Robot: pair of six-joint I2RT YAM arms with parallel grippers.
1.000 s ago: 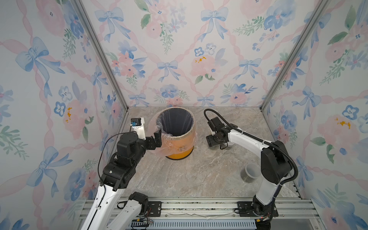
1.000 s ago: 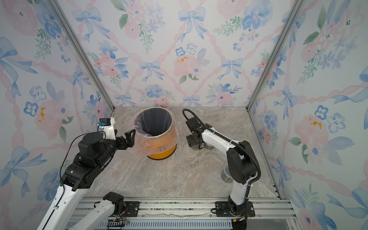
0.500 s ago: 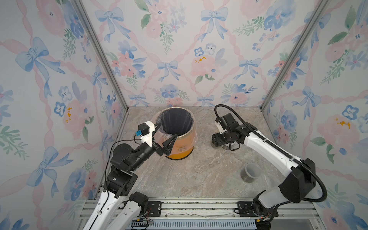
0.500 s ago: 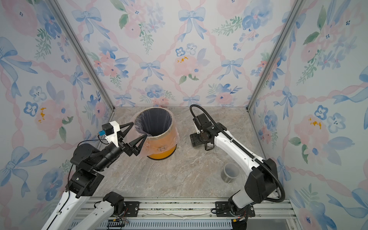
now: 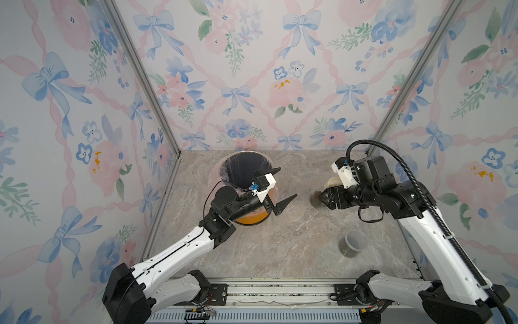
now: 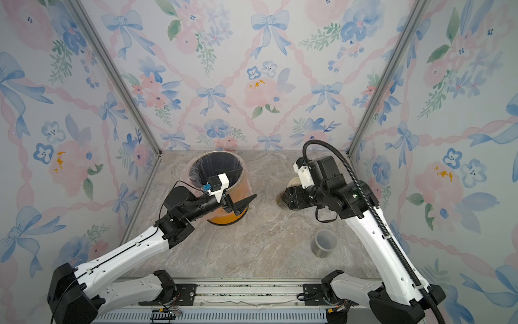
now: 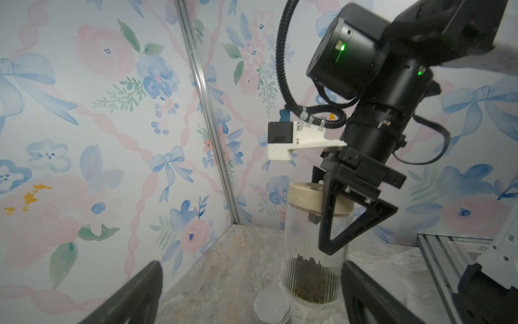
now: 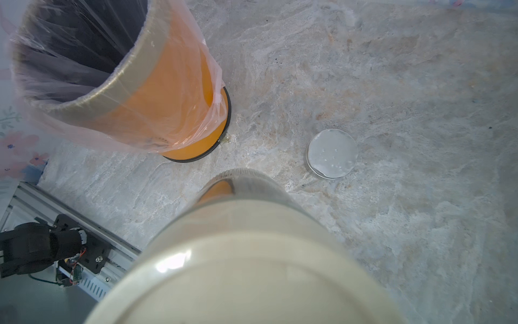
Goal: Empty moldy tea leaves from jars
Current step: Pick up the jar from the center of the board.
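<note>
My right gripper (image 5: 325, 199) is shut on a ribbed clear jar (image 7: 311, 252) with a beige lid (image 7: 304, 196). Dark tea leaves (image 7: 311, 277) fill the jar's bottom. The jar hangs upright well clear of the table, right of the bin. In the right wrist view the beige lid (image 8: 246, 266) hides the fingers. My left gripper (image 5: 287, 182) stands open and empty in front of the bin, facing that jar. A low jar with a silver lid (image 8: 332, 153) sits between them on the table. A grey-lidded jar (image 5: 352, 243) stands at the front right.
The orange bin (image 5: 244, 168) with a clear plastic liner stands open at the back left of centre; its wall (image 8: 157, 92) is close to the held jar. Floral walls enclose the marble table (image 5: 280, 246) on three sides. A metal rail (image 5: 280, 291) runs along the front.
My left arm has stretched out from the bin's left side, and its open gripper now sits at the bin's right front. My right gripper has shifted rightward with the beige-lidded jar.
</note>
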